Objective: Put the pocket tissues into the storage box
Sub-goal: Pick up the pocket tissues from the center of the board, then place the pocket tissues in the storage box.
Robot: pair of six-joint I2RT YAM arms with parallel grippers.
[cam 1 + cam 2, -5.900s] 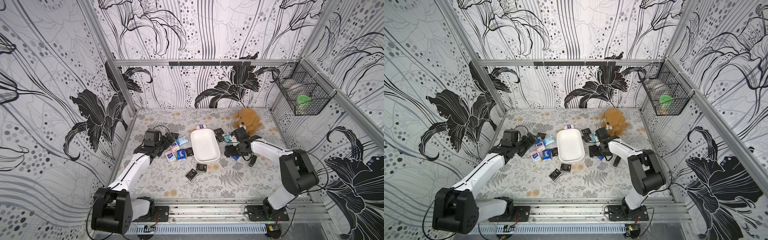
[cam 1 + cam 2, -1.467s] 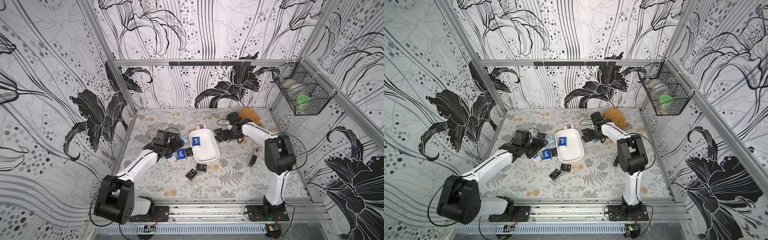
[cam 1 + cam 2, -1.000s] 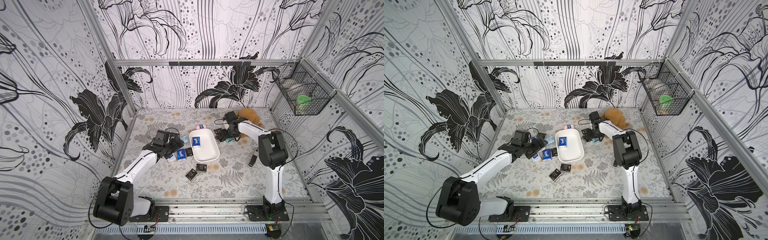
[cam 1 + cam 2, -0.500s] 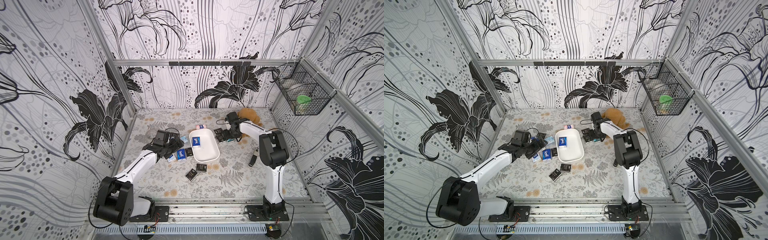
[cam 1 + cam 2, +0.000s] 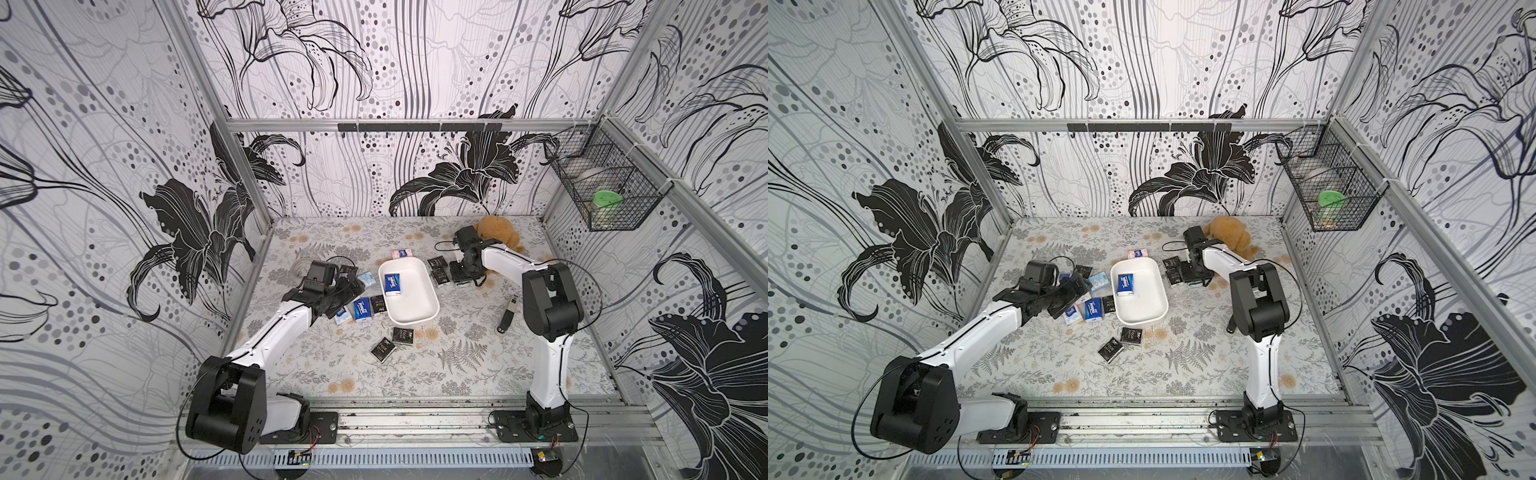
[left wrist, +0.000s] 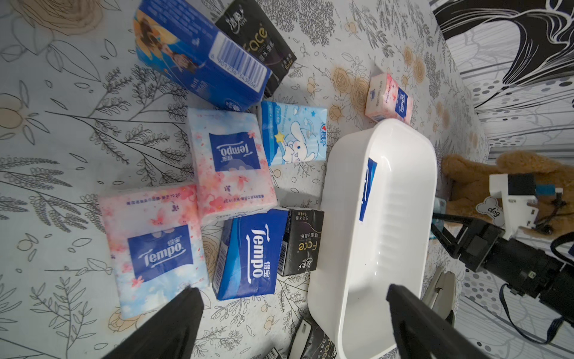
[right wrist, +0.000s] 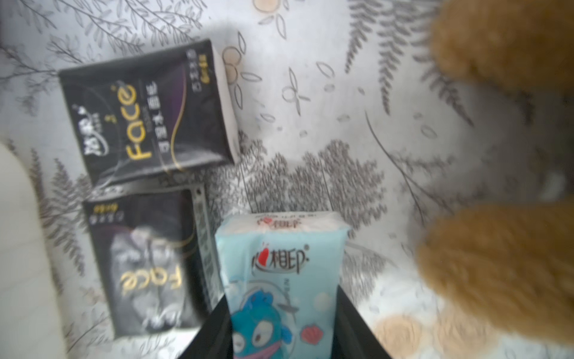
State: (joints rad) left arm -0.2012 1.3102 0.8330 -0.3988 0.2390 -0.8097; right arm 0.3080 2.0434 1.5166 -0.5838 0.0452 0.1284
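**Handling.** The pocket tissues [image 6: 233, 161] are light, soft packets in glossy wrap. They are likely to yield under pressure and to slip in a loose grip. The best hold is judged to be across the two long sides, near the middle, with a moderate squeeze. A packet lying flat against a neighbour offers little room for a finger on that side.

**Position.** The storage box [image 5: 411, 305] lies near the middle of the table [image 5: 457, 374], a little toward the far edge. One dark blue packet [image 5: 392, 284] lies inside it. The other packets lie on the table:
- a left cluster [image 5: 357, 305] just beside the box
- two near black packets [image 5: 403, 336] toward the near edge
- one pink-white packet [image 5: 402, 252] at the box's far end
- a group between the box and the plush toy [image 5: 496, 232] near the far right corner

**Grippers.** The right gripper [image 7: 282, 295] clamps the light-blue packet [image 7: 281, 248] across its long sides, and the wrap narrows where the fingers meet it. This packet sits just beside two black Face packets [image 7: 146, 108]. The view is blurred. The left gripper [image 6: 292, 290] hangs released, jaws wide, over the left cluster.

**Change.** Some seconds earlier the box is empty. The right arm reaches in from nearer the right edge, and the left gripper stands farther from the box. Half a second earlier both arms stand almost as now.
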